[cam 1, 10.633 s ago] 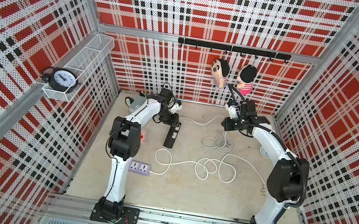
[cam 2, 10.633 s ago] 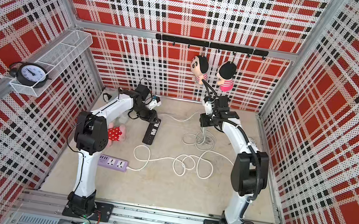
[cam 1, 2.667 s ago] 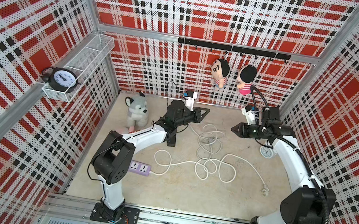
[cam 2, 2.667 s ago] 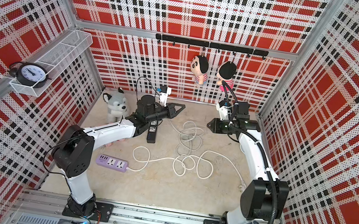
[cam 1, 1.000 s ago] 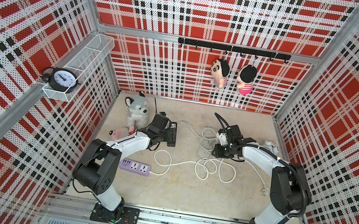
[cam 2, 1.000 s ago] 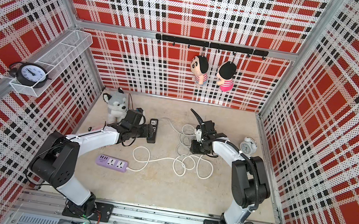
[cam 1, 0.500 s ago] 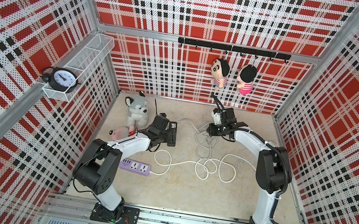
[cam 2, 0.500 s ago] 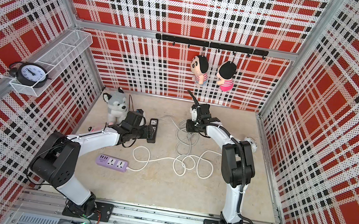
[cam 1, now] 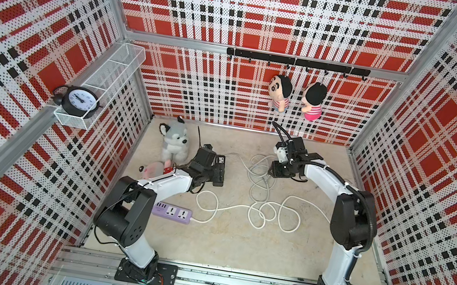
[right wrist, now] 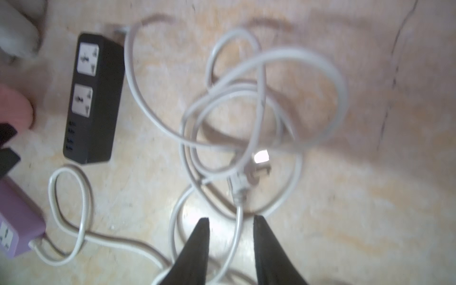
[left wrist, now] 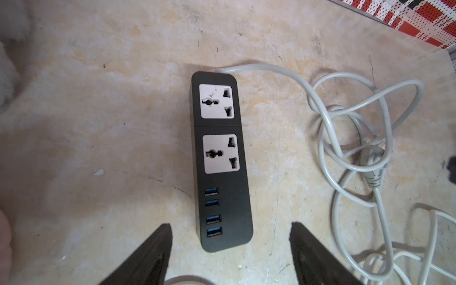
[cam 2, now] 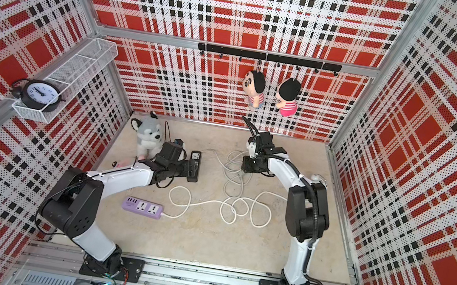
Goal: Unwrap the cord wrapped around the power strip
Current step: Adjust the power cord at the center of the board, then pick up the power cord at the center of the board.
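Cord (right wrist: 158, 118) looks limp, light, slick; coils loose just ahead of right gripper (right wrist: 232, 218), off the power strip (left wrist: 222, 158). Right jaws part-open, strand between, ungripped. Left gripper (left wrist: 230, 225) wide, empty, strip just ahead. Pinch near plug (right wrist: 249, 177).

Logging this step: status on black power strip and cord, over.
Left gripper open, fingers flanking black rectangular power strip's USB end. Right gripper open above pale grey cord. Cord off strip, loose loops beside it. Lilac strip's white cord close by.

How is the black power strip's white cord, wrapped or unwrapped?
Unwrapped: the black power strip lies bare, its white cord looped loosely beside it.
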You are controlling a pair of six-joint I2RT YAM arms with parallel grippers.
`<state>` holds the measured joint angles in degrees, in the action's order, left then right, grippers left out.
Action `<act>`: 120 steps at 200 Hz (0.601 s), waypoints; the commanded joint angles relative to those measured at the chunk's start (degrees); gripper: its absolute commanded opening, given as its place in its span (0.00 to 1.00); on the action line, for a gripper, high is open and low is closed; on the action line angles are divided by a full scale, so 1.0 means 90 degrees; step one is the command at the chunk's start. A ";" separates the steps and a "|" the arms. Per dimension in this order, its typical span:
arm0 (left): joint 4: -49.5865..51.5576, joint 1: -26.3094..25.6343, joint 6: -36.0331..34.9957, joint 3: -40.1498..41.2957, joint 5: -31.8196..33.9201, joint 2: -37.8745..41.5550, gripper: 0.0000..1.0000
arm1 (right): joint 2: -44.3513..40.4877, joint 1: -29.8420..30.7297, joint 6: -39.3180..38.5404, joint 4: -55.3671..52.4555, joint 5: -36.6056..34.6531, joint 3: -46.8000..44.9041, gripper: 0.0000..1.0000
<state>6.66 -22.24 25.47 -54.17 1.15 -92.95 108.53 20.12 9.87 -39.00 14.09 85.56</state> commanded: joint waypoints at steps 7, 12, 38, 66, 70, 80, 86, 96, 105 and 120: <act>0.0269 -0.0068 -0.0177 -0.0188 0.0355 -0.0146 0.86 | -0.0391 0.0021 0.0003 0.0128 -0.0108 -0.0766 0.31; 0.0289 -0.0075 -0.0212 -0.0198 0.0398 -0.0162 0.89 | -0.0382 0.0045 0.0025 0.0258 -0.0087 -0.0846 0.32; 0.0373 -0.0126 -0.0304 -0.0231 0.0508 -0.0247 0.99 | -0.0183 0.0193 0.0084 0.0831 -0.0398 -0.0949 0.41; 0.0368 -0.0145 -0.0289 -0.0311 0.0584 -0.0420 0.98 | 0.0132 0.0329 0.0126 0.1189 -0.0621 -0.0802 0.36; 0.0365 -0.0159 -0.0283 -0.0329 0.0578 -0.0455 0.98 | 0.0189 0.0328 0.0125 0.1210 -0.0649 -0.0762 0.34; 0.0348 -0.0185 -0.0260 -0.0381 0.0596 -0.0552 0.98 | 0.0312 0.0333 0.0136 0.1250 -0.0755 -0.0688 0.34; 0.0335 -0.0198 -0.0247 -0.0415 0.0594 -0.0617 0.98 | 0.0366 0.0342 0.0134 0.1315 -0.0764 -0.0669 0.34; 0.0334 -0.0232 -0.0243 -0.0486 0.0586 -0.0727 0.98 | 0.0458 0.0343 0.0143 0.1440 -0.0756 -0.0658 0.34; 0.0336 -0.0252 -0.0236 -0.0540 0.0612 -0.0825 0.98 | 0.0561 0.0351 0.0147 0.1460 -0.0756 -0.0600 0.34; 0.0349 -0.0256 -0.0225 -0.0637 0.0627 -0.0962 0.98 | 0.0716 0.0401 0.0129 0.1486 -0.0889 -0.0510 0.37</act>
<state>9.52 -24.05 23.73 -57.74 5.69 -99.59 112.64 23.14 10.96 -28.34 8.49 79.09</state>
